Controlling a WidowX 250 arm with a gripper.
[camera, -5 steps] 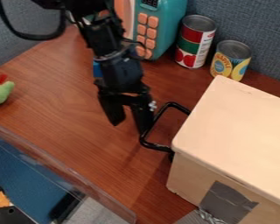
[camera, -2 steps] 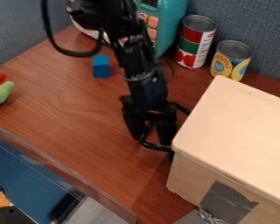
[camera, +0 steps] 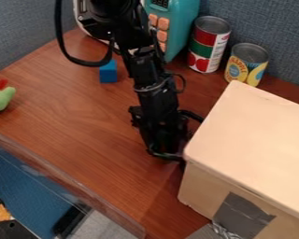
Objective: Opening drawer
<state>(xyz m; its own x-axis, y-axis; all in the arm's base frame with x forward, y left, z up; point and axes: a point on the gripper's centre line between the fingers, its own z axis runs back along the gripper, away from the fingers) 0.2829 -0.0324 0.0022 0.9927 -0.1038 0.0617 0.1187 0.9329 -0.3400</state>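
Two things have to go right here: a decent hold on the handle and a straight pull. The black handle (camera: 192, 115) sticks out from the left side of the wooden box (camera: 255, 140), and the gripper (camera: 166, 148) is right down over its middle, close to the box wall. Black on black, so I honestly can't tell whether the gripper is spread, pressed together or pinching the handle.

The drawer looks shut to me, going by how near the handle sits to the box. My guess is the job's at the grab stage, with the actual opening to come.

What could go wrong? If the hold is only partial, the handle could slip out as soon as the arm pulls. If the pull goes off at an angle, I'd expect the drawer to jam, or the whole box to slide or twist on the table (camera: 64, 116). Pulling upward could tip it too. There's also the gripper being so low and near the wall, so a bit of sideways drift might bump the box. I'd pull slow and level, straight away from it.
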